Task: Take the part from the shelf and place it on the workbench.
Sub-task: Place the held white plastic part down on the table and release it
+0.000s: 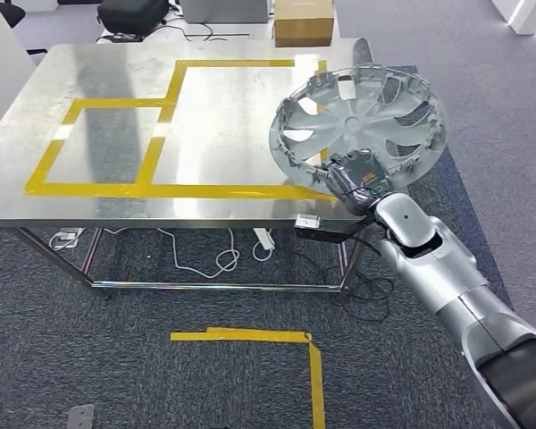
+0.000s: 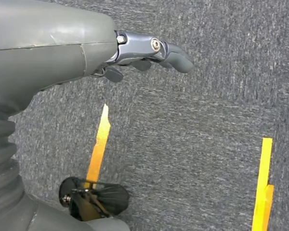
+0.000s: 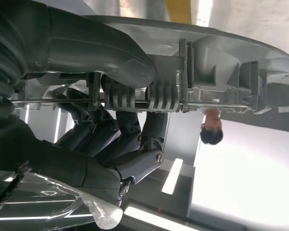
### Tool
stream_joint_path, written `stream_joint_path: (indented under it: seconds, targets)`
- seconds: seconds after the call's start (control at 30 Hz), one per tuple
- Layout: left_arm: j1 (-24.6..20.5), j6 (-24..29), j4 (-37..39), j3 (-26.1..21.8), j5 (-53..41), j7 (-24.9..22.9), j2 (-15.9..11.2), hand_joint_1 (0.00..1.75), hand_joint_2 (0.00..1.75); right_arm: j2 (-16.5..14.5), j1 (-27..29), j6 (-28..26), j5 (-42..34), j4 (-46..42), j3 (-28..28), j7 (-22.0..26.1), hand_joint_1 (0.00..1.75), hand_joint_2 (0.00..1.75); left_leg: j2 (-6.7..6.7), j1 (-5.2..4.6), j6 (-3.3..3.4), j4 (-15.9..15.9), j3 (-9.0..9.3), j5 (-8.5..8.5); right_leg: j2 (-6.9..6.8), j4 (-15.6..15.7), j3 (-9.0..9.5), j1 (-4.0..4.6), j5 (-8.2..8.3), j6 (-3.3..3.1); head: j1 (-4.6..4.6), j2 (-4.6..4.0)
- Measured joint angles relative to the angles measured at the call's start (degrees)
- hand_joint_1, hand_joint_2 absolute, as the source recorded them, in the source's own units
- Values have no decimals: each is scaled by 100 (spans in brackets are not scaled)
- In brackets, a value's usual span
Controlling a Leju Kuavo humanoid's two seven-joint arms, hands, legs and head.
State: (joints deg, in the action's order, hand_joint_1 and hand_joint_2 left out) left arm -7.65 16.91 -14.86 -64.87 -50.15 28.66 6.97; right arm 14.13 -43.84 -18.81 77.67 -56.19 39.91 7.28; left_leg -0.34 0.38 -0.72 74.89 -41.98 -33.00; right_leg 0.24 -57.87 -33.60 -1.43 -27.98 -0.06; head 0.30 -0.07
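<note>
Silver arm segments ran up from the lower right of the head view to the right hand (image 1: pixel 357 175), whose fingers were wrapped over the near rim of the part (image 1: pixel 360 121), a grey plastic wheel cover with curved spokes. In the right wrist view the thumb (image 3: pixel 99 48) lay along one face of the rim while the darker fingers (image 3: pixel 132 139) curled against the ribbed clips on the other face, so the hold was a pinch across the edge. The cover hung tilted over the right near corner of the workbench (image 1: pixel 117 152), partly past the table's edge, and whether its far rim touched the steel could not be told.

The left hand (image 2: pixel 150 50) hung over grey carpet (image 2: pixel 194 144) with its fingers stretched out and nothing in them.

Judged by its thin moulding, the cover should be light and fairly stiff but springy, with brittle clips and a smooth face that could slip. The rim, where the ribs give purchase, looked the best place to hold.

Farther back, yellow tape (image 1: pixel 164 112) marked 2 joined rectangles on the steel top, and a cardboard box (image 1: pixel 304 22) sat beyond the table.
</note>
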Motion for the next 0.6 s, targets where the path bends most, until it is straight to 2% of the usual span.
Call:
stream_joint_path:
  seconds: [0.03, 0.07, 0.1, 0.13, 0.17, 0.23, 0.27, 0.33, 0.37, 0.43, 0.47, 0.5, 0.53, 0.6]
  targets:
    - [-1, -1, 0, 11, -6, -4, 1, 0, 175, -35, -5, -9, -10, 46, -2, 12, 175, 175, 0, 0, 19, -199, 39, 228, 6, 0, 49, 2, -32, 6, 0, 0]
    - [-2, -1, 0, 24, -14, -5, -1, 0, 175, -77, -13, -26, -21, 94, -4, 21, 175, 175, 0, -4, 49, -577, 153, 525, 11, 1, 105, 3, -68, 17, 1, 0]
    - [-3, -1, 0, 38, -19, -10, -3, 0, 175, -121, -21, -58, -30, 152, -6, 28, 175, 175, -1, -18, 83, -941, 282, 754, 14, 9, 150, 9, -101, 35, 2, -1]
    - [-4, -1, 0, 50, -24, -14, -4, 0, 175, -167, -29, -109, -35, 224, -6, 37, 175, 175, -2, -35, 118, -1236, 389, 911, 19, 17, 180, 14, -123, 59, 4, -1]
    - [-8, -1, 0, 60, -28, -21, -5, 0, 175, -214, -36, -172, -35, 304, -6, 45, 175, 175, -2, -53, 147, -1404, 452, 962, 22, 27, 192, 18, -136, 87, 5, -1]
    - [-24, -1, 0, 78, -32, -33, -2, 0, 175, -300, -48, -294, -34, 475, -9, 68, 175, 175, 0, -73, 197, -1501, 499, 883, 21, 48, 186, 24, -148, 149, 5, -1]
    - [-36, -1, 0, 87, -36, -39, 2, 0, 175, -338, -52, -331, -35, 544, -16, 77, 175, 175, 3, -53, 220, -1568, 540, 836, 15, 57, 171, 26, -174, 180, 8, -1]
    - [-56, -2, 0, 114, -46, -45, 14, 0, 175, -400, -62, -366, -37, 685, -31, 94, 175, 175, 4, -16, 261, -1709, 638, 776, 1, -97, 83, 38, -299, 223, 35, -1]
    - [-63, -3, 0, 129, -55, -52, 19, 0, 175, -437, -60, -386, -37, 758, -33, 100, 175, 175, 4, 0, 276, -1749, 676, 763, -1, -345, -47, 39, -422, 231, 49, -1]
    - [-64, -3, 0, 157, -74, -80, 26, 0, 175, -521, -24, -449, -42, 934, -23, 104, 175, 175, -3, -7, 308, -1759, 721, 726, 1, -1118, -454, 42, -695, 235, 68, -1]
    - [-56, -4, 0, 172, -84, -93, 32, 0, 175, -560, 8, -479, -44, 1015, -17, 105, 175, 175, -12, -11, 317, -1757, 749, 701, 2, -1435, -653, 43, -752, 239, 69, -1]
    - [-45, -6, 0, 189, -90, -103, 38, 0, 175, -595, 39, -497, -46, 1085, -15, 105, 175, 175, -25, -14, 319, -1755, 789, 669, 3, -1583, -781, 43, -695, 241, 71, -1]
    - [-36, -8, 0, 203, -93, -108, 43, 0, 175, -632, 58, -503, -44, 1147, -14, 105, 175, 175, -38, -16, 312, -1752, 839, 632, 2, -1504, -811, 44, -508, 236, 72, -2]
    - [-38, -13, 0, 230, -101, -116, 49, 0, 175, -728, 64, -499, -21, 1248, -8, 105, 175, 175, -55, -18, 279, -1742, 948, 541, -8, -857, -636, 49, 60, 210, 70, -2]
